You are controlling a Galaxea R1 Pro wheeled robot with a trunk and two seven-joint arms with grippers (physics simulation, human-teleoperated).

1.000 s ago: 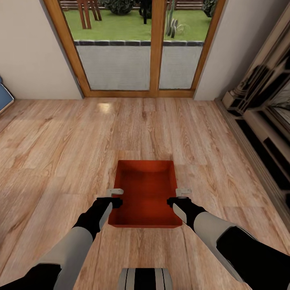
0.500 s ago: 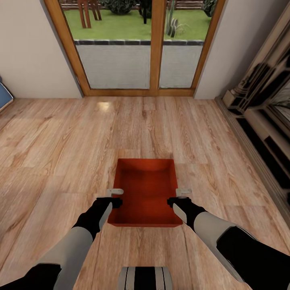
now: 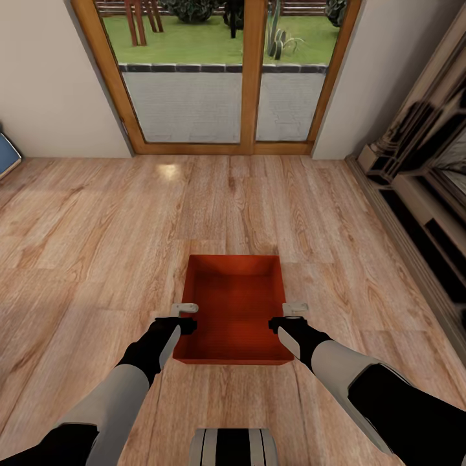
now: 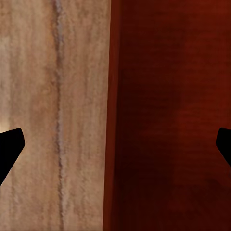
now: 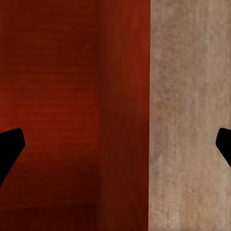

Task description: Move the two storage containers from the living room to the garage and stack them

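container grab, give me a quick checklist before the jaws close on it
1. Left gripper straddles the storage container's left wall, one finger inside, one outside: ok.
2. Right gripper straddles the right wall the same way: ok.
3. Both sets of jaws open: ok.
4. Grippers level with each other along the container's length: ok.
5. Container sits flat on the wood floor: ok.
6. How far the fingers reach below the rim: cannot tell.
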